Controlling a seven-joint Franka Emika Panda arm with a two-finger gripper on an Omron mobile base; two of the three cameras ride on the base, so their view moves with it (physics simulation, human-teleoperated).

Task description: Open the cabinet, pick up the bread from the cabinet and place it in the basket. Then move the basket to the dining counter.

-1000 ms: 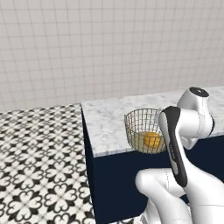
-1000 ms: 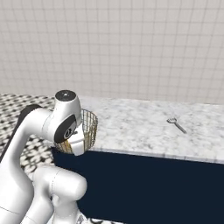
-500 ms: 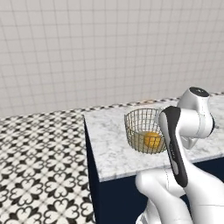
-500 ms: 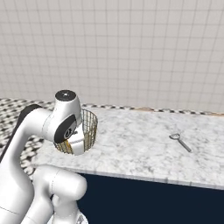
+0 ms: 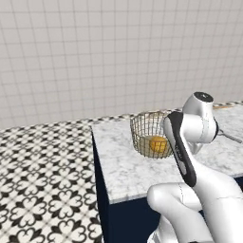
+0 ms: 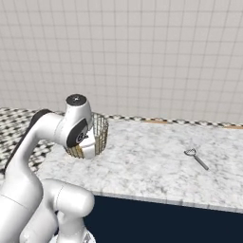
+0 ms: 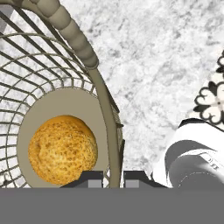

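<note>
Left base view showed patterned black-and-white floor tiles [image 5: 42, 180] on the left, then the dining counter [image 5: 118, 166] with its speckled marble top and dark navy side. On that top, near its left end, stood the basket [image 5: 144, 133] of tan wire mesh, upright, with the bread [image 5: 158, 144] lying on its floor. The white arm [image 5: 190, 156] rose just right of the basket and covered its right rim.

Right base view had the arm [image 6: 47, 137] at the left, its wrist in front of the basket [image 6: 100, 130], which sat over the counter's [image 6: 152, 166] left part. Well apart to the right, a small metal utensil [image 6: 196, 157] lay flat on the marble.

Hand view looked down into the basket [image 7: 78, 41]: the bread [image 7: 62, 148] rested at the left on the round base, and the gripper [image 7: 114, 178] was pinched on the basket's wall, one fingertip inside [image 7: 92, 178] and the other outside, with the wire between them. Marble spread to the right of the rim.
</note>
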